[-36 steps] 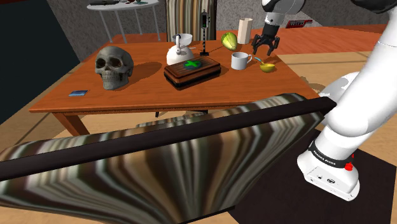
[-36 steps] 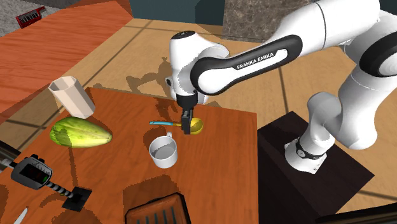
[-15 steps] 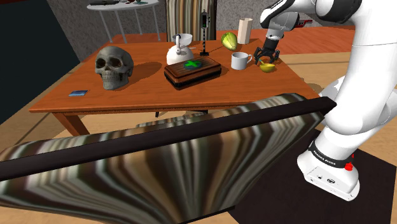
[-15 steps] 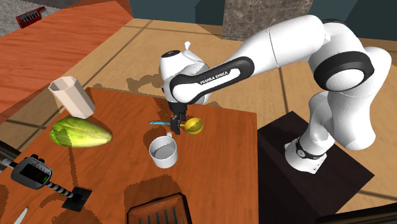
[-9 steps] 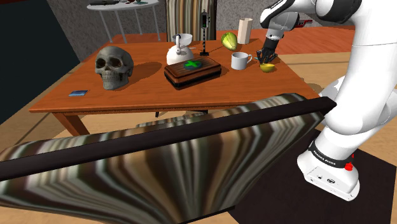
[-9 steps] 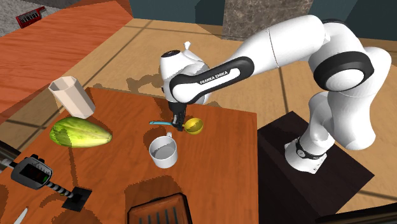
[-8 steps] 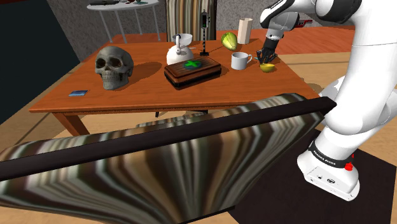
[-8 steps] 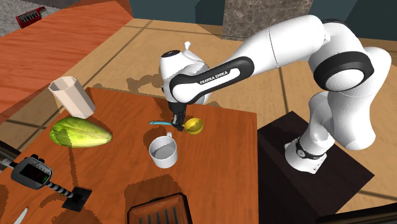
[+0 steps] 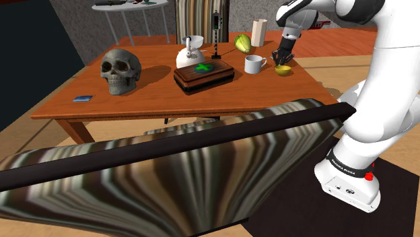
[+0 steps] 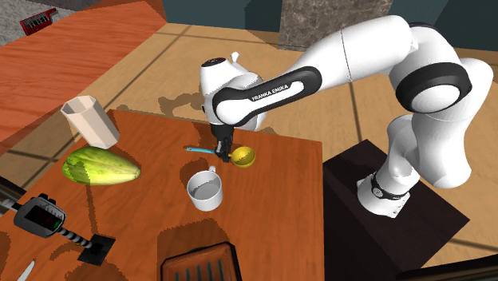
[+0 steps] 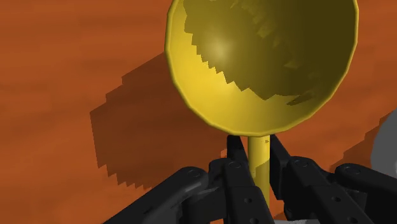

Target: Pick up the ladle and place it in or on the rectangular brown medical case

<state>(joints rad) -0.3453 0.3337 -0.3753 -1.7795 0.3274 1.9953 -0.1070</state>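
Mug [image 9: 254,64] between pincer [image 9: 278,59] and brown case [image 9: 203,75]

The gripper [image 10: 226,156], held spread wide above the ladle [image 10: 243,156] beside the white mug [image 10: 204,190] moments ago, is now brought down and clamped on the yellow handle just behind the bowl. The blue handle tip is shifted slightly farther from the mug, and the wrist is raised a touch.
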